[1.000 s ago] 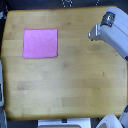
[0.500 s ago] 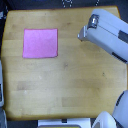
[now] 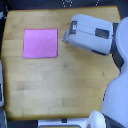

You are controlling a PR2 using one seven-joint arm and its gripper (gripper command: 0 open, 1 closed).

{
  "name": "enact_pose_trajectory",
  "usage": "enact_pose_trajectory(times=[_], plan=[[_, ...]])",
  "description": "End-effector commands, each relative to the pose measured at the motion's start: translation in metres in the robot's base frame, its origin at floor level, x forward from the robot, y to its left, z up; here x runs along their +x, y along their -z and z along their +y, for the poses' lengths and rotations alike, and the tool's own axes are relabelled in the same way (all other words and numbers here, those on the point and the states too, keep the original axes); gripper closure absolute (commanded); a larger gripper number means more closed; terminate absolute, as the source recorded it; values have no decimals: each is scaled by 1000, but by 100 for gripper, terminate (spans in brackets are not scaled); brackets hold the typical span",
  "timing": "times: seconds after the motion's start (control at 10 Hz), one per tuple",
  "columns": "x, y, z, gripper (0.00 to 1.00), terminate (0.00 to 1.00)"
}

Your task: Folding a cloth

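From above, the cloth lies flat on the wooden desk, spread out as a single pink-magenta square with no fold or wrinkle that I can make out. It sits near the desk's far corner on the exterior view's left, its edges running roughly parallel to the desk's edges, with a strip of bare wood between it and the rim on two sides.

The robot's arm reaches in over the desk from the exterior view's right, a bulky white and grey housing lying across the far edge region. Its gripper points toward the cloth and sits just beside the cloth's nearer side edge, the tip close to it but apart from it; a narrow band of wood shows between them. The picture is too blurred at the tip for me to say whether the fingers are spread or closed, so I cannot tell its state. It holds nothing that I can see, and the cloth lies undisturbed.

More of the robot's pale body fills the near corner on the exterior view's right, overlapping the desk's edge there. The rest of the wood surface shows light grain and a few darker knots.
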State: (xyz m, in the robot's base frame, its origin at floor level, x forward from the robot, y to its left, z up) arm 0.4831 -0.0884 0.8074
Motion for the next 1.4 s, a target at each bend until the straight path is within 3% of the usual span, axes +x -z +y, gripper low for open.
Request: enact_pose_trajectory(times=[0.0,0.3,0.6,1.3], plan=[[11,55,86,0,0],[9,66,117,0,0],[21,76,146,0,0],[46,118,139,0,0]])
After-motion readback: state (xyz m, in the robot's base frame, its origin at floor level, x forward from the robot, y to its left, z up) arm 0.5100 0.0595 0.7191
